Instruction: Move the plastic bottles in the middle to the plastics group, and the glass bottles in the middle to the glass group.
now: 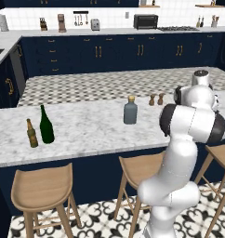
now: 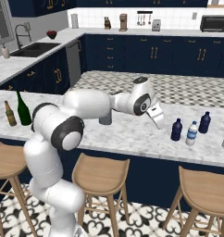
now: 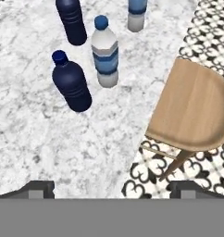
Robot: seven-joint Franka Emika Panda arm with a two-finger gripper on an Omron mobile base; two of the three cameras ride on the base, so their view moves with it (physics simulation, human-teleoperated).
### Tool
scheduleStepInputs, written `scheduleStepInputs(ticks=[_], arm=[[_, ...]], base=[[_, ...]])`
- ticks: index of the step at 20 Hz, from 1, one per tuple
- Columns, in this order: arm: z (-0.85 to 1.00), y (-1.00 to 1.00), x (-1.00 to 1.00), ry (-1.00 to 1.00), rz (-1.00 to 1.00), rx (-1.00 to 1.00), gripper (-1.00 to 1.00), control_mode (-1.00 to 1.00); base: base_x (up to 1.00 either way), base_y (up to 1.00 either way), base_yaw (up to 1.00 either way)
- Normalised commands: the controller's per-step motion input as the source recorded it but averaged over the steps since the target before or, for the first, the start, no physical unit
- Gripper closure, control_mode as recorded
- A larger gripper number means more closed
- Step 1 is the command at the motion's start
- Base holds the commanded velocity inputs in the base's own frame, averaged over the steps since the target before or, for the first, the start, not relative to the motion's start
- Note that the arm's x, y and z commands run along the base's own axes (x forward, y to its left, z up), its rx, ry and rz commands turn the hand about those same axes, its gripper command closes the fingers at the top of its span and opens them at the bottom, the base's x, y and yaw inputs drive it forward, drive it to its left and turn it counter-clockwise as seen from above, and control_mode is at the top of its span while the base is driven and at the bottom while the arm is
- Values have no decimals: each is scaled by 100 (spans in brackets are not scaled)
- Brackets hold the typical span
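Hovering over the marble bench, the gripper points down and toward the navy bottle and the clear bottle with a blue cap, which stand side by side near the bench's front edge. From the hand camera the navy bottle sits ahead and left of the jaws, and the clear one just beyond it; both are well apart from the two dark fingertips, which stand wide apart with nothing between them. A wooden stool lies below to the right. Far back along the bench, the grey bottle with a tan stopper stands alone, and the green wine bottle and brown beer bottle stand together at the far left end
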Motion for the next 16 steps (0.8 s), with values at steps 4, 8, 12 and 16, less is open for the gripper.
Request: scheduleStepInputs(ticks=[4, 8, 12, 16], arm=[[39, 72, -23, 23, 77, -6, -100, -100], [43, 68, -4, 12, 85, -6, -100, -100], [50, 72, 6, 6, 69, 0, -100, -100], [42, 68, 39, 4, 52, 2, -100, -100]], base=[[0, 0, 0], [0, 0, 0], [0, 0, 0], [0, 0, 0]])
